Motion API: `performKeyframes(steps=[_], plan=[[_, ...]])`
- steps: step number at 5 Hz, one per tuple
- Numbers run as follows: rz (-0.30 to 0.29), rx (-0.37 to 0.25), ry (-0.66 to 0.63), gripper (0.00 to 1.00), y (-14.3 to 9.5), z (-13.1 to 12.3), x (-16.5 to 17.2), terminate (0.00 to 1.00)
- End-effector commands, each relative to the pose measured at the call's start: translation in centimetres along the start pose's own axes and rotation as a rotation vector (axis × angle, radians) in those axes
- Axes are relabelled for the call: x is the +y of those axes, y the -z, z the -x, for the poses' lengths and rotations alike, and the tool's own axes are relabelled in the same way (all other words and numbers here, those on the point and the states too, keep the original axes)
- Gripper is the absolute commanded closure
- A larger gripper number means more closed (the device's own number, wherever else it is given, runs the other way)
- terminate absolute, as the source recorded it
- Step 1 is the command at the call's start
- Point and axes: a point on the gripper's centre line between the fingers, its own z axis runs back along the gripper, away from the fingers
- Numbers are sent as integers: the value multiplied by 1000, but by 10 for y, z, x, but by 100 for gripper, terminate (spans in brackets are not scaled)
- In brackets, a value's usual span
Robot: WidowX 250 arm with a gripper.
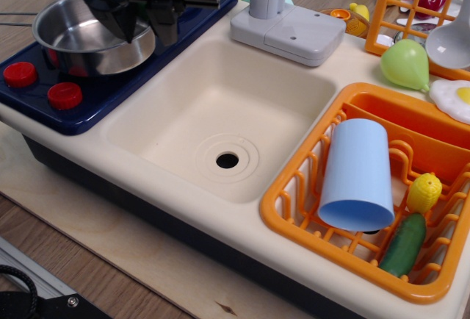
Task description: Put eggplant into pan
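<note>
Toy stove (110,95), claw (143,29) over pan (73,43)

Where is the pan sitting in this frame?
The pan sits at the upper left on the dark blue toy stove, left of the sink basin, behind two red knobs, with the gripper over its right rim.

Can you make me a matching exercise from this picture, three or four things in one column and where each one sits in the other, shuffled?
Things:
1. blue cup
2. pan
3. pear
4. cucumber

Places:
A. on the blue stove
B. counter behind the orange basket
C. lying on its side in the basket
D. basket's front corner, beside the toy corn

Pairs: 1-C, 2-A, 3-B, 4-D
</note>
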Motion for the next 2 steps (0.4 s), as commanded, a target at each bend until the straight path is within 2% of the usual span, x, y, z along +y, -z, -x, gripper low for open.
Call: performKeyframes(steps=[1, 2], plan=[[-30, 12, -108, 100, 1, -3, 35, 0], [-68, 30, -147, 100, 1, 0, 51, 0]])
